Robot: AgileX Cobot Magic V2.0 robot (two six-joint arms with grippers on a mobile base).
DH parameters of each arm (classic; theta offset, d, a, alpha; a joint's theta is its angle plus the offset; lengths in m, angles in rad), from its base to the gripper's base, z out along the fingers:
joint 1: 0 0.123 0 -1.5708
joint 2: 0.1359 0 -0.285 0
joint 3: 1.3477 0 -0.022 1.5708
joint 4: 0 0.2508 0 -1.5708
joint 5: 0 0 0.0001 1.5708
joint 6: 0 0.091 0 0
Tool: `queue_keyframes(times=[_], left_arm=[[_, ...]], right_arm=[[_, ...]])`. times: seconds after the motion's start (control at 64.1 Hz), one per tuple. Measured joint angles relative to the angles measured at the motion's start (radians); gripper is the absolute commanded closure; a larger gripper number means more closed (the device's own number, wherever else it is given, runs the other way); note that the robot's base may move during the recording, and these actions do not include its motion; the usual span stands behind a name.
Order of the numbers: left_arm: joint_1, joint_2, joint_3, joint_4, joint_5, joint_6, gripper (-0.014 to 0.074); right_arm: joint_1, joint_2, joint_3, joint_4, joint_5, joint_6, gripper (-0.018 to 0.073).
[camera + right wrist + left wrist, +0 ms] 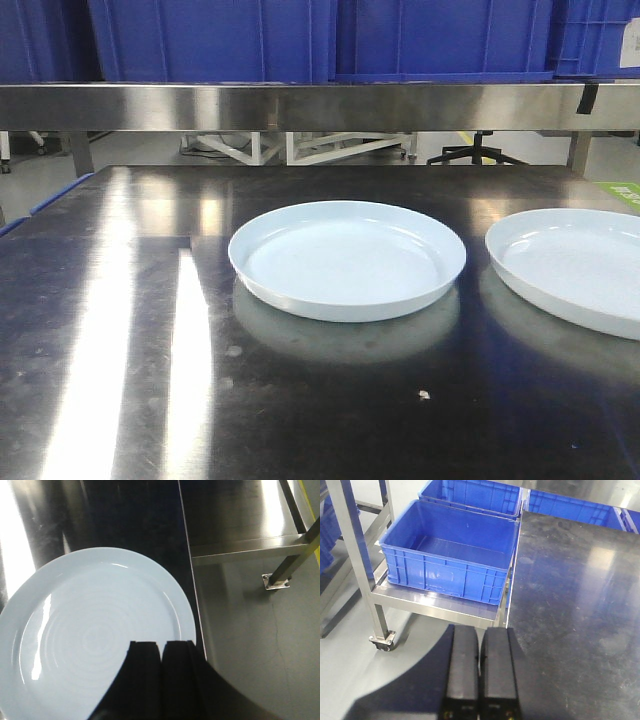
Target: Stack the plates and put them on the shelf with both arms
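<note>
The steel table (120, 330) filled most of my front view, with the shelf (300, 105) running across behind it and blue crates (210, 40) sitting on top of that. Off the table's left edge, my left wrist camera showed another blue crate (450, 555) on a wheeled cart.

Both plates lay flat on the table, rims up and close side by side: the middle plate (347, 258) near the centre, and the right plate (575, 268) cut off by the frame edge. They were not yet stacked. Being round, neither gave me a long axis to line up on, so any stretch of rim would do.

The right gripper (161, 652) hung over a plate's near rim, jaws pressed together and holding nothing. That plate lay beside the table's right edge, so I took it for the right plate (90, 630), directly ahead of and below the jaws. The left gripper (480, 645) was likewise closed and empty, over the table's left edge with no plate in its view. I judged the right arm far nearer to a first pick.
</note>
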Motion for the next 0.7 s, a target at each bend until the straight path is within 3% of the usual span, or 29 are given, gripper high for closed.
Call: queue_keyframes(times=[0.094,0.156,0.219,0.297,0.359,0.703], left_arm=[[0.000,0.000,0.000,0.000,-0.002,0.000,0.0513],[0.000,0.000,0.000,0.000,-0.002,0.000,0.0513],[0.000,0.000,0.000,0.000,-0.002,0.000,0.0513],[0.000,0.000,0.000,0.000,-0.002,0.000,0.0513],[0.000,0.000,0.000,-0.002,-0.002,0.000,0.0513],[0.000,0.000,0.000,-0.002,-0.005,0.000,0.0513]], right_arm=[[0.000,0.000,0.000,0.000,0.000,0.000,0.0480],[0.000,0.000,0.000,0.000,0.000,0.000,0.0424],[0.000,0.000,0.000,0.000,0.000,0.000,0.0326],[0.000,0.000,0.000,0.000,0.000,0.000,0.0139],[0.000,0.000,0.000,0.000,0.000,0.000,0.0069],[0.000,0.000,0.000,0.000,-0.006,0.000,0.0115]])
